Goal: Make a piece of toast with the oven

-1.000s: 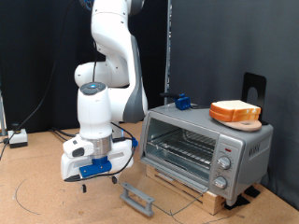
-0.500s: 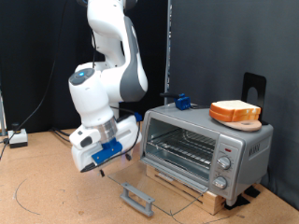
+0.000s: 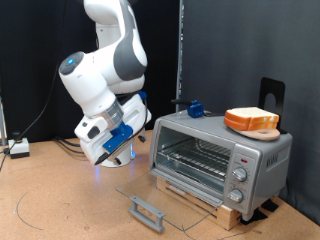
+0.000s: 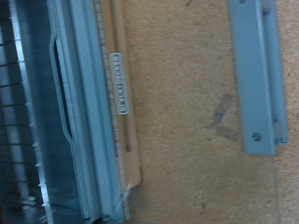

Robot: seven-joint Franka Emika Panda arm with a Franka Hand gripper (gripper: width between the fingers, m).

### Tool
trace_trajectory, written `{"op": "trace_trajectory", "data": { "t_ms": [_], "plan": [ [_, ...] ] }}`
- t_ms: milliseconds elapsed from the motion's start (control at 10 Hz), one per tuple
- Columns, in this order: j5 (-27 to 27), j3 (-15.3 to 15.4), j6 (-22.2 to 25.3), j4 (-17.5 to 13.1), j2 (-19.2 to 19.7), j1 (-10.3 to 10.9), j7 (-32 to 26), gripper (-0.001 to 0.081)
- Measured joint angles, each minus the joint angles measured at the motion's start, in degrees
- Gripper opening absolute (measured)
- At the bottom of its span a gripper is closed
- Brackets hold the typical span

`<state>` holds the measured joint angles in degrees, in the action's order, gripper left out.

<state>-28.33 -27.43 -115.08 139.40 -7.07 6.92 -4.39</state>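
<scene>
— Hanging in the air to the exterior view's left of the oven [image 3: 220, 157], my gripper [image 3: 100, 152] is up off the table [image 3: 60, 200]. My jaws are released.

— Where is the bread?

— The piece of toast [image 3: 251, 121] lies on the oven's roof, well apart from me. The glass door is folded down flat, its handle [image 3: 146, 211] near the table; the wire rack [image 3: 195, 155] shows inside. My wrist view sees the handle [image 4: 259, 75] and the oven's front edge [image 4: 89, 112].
</scene>
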Motion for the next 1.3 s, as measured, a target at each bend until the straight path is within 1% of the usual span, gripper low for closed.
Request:
{"op": "trace_trajectory", "data": {
  "t_ms": [100,200,300,400,500,600,700,800,900,1000,1100,1200,1300],
  "plan": [
    [0.38,-0.31,2.11,-0.32,-1.54,-0.13,0.0,0.0809],
    [1.32,-0.39,2.87,-0.43,-3.16,-0.38,0.23,0.0809],
    [3.61,-0.26,2.74,-0.38,-4.95,-0.64,1.78,0.0809],
    [6.57,0.34,2.42,0.36,-7.54,-0.94,4.57,0.0809],
    [5.61,0.28,2.82,0.46,-7.34,-0.92,4.18,0.0809],
    [2.31,0.21,2.89,0.47,-7.31,-0.55,1.3,0.0809],
    [-2.75,0.25,3.01,0.43,-7.79,0.45,-3.01,0.0809],
    [-7.77,0.26,4.1,0.38,-8.73,1.63,-6.84,0.0809],
    [-11.88,0.23,6.38,0.31,-9.84,2.47,-9.78,0.0809],
    [-14.06,0.28,8.97,0.21,-11.03,3.22,-12.47,0.0809],
    [-14.48,0.4,11.33,0.14,-12.36,4.01,-15.66,0.0809],
    [-14.19,0.66,13.55,0.11,-13.8,4.81,-19.72,0.0809],
    [-12.35,1.42,14.32,0.16,-15.36,5.38,-24.02,0.0809]
  ]
}}
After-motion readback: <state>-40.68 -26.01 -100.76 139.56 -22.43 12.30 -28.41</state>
